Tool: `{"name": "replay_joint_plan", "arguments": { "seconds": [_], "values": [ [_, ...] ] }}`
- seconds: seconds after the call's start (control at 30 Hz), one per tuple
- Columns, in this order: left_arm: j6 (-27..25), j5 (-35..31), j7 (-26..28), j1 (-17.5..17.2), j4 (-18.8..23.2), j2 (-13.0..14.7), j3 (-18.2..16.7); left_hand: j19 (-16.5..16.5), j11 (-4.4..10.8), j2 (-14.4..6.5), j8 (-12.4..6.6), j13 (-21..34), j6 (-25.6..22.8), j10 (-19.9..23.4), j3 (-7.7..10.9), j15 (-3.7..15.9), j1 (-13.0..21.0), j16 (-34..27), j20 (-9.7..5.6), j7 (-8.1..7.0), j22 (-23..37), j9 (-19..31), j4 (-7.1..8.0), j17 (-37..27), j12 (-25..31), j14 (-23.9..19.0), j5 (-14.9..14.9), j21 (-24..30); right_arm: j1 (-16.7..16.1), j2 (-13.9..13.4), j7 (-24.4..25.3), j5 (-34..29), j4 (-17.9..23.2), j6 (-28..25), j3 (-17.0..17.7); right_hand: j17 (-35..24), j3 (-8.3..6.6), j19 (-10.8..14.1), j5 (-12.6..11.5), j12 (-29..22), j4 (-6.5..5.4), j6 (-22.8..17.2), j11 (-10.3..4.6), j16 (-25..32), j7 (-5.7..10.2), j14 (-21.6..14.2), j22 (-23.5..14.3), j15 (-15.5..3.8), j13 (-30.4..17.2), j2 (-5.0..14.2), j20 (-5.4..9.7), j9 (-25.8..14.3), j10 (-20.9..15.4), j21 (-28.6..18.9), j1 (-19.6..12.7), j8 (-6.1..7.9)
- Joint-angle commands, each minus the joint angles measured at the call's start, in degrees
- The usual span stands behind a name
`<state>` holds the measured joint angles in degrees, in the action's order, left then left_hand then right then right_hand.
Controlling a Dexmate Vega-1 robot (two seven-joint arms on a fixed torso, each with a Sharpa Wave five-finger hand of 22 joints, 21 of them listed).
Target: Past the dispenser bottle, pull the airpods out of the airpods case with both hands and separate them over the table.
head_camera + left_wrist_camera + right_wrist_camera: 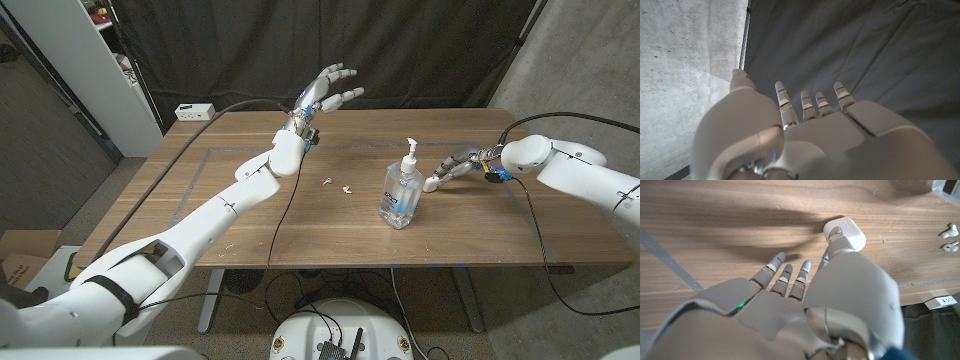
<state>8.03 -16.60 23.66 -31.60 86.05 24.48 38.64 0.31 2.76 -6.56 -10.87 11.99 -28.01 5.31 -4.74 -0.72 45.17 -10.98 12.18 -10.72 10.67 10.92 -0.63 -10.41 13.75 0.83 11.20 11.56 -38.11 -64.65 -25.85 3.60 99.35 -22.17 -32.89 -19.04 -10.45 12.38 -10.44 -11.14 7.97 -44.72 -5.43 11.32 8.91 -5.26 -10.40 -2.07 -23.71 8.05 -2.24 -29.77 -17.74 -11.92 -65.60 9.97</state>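
Plainly, rounded glossy airpods case (846, 232).

No text, brand, number or sign can be read. The dispenser bottle (399, 195), standing near the middle of the table (250, 215), carries a blue and white label, but its print is too small to make out. The airpods case (847, 232) and the two airpods (950, 237) lying on the wood show plain white surfaces without legible marks.
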Motion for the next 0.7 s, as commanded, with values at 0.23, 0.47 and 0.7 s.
{"name": "replay_joint_plan", "arguments": {
  "seconds": [0.23, 0.47, 0.7],
  "values": [
    [2.3, 0.1, -0.6, -0.3, 0.0, 1.8, -1.2, -0.3, -0.25, 0.0, -0.03, 0.2, 0.1, 0.1, 0.24, -0.04, -0.5, 0.2, 0.04, 0.07, 0.0, 0.1, -0.15, 0.0, -0.2, 0.6, -0.4, -0.1, -0.3, -0.4, 1.1, 0.2, 3.9, -5.5, 0.0, 1.3, -0.22, -0.7, -0.3, 0.6, -0.09, 10.6, 0.51, 0.5, 0.24, 2.1, -0.1, -4.44, 1.1, -0.33, 0.23, 4.0, 4.9, 0.1, 0.7, -0.79],
    [2.4, 0.4, -0.6, -1.2, 0.9, 2.6, -2.0, -0.5, -0.2, 0.0, 0.02, 0.2, 0.4, 0.1, 0.28, -0.09, -0.7, 0.2, 0.05, 0.22, 0.0, 0.1, -0.18, 0.0, -0.2, 0.6, -0.4, -0.1, -2.6, -1.4, 4.8, 2.1, 6.3, -6.2, 2.3, 2.5, -0.11, -1.2, -0.5, 0.7, 0.09, 19.0, 0.31, 0.2, 2.85, 4.0, 0.0, -4.29, 2.0, -0.72, 0.1, 6.7, 9.1, 0.2, 0.7, -0.68],
    [2.9, 1.8, -1.6, -2.5, 2.4, 4.1, -3.4, -0.3, -0.16, 0.0, 0.15, 0.2, 0.8, 0.2, 0.29, -0.03, -0.9, 0.1, 0.02, 0.02, 0.0, 0.1, -0.24, 0.0, -0.2, 0.5, -0.4, 0.0, -12.2, -3.4, 17.4, 8.3, 10.1, -0.8, 11.1, 4.0, -0.25, 1.6, -0.6, -0.2, 0.67, 22.4, -0.82, 0.8, 3.28, 2.6, 0.3, -6.27, 2.7, -1.27, 4.73, 8.8, 8.9, -0.5, -0.3, -0.1]
  ]
}}
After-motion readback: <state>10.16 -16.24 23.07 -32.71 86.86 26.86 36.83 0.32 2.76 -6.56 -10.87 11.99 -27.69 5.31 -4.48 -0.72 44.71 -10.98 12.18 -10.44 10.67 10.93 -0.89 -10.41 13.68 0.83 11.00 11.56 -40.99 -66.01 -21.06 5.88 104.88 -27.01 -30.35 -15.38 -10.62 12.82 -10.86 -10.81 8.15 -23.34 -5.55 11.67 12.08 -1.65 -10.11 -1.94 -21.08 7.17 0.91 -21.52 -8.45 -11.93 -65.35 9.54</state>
